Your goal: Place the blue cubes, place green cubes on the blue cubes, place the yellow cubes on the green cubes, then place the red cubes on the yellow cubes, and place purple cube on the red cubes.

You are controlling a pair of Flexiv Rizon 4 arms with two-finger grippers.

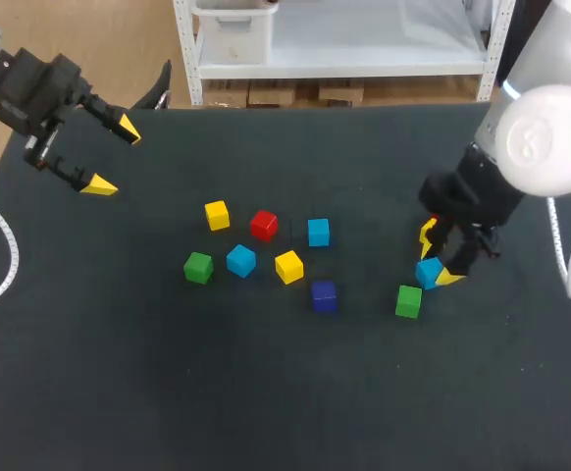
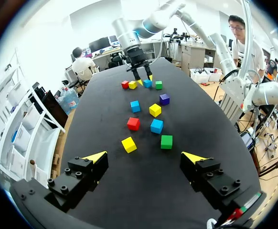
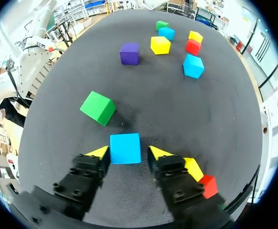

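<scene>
My right gripper is down at the table on the right, its yellow tips closing on both sides of a blue cube. A green cube lies just ahead of it. Beside its right finger sit a yellow cube and a red cube. Mid-table lie two blue cubes, two yellow cubes, a red cube, a green cube and a purple cube. My left gripper hangs open above the far left, holding nothing.
The dark table top has bare room along its near side and between the middle group of cubes and my left arm. My right arm shows at the far end in the left wrist view.
</scene>
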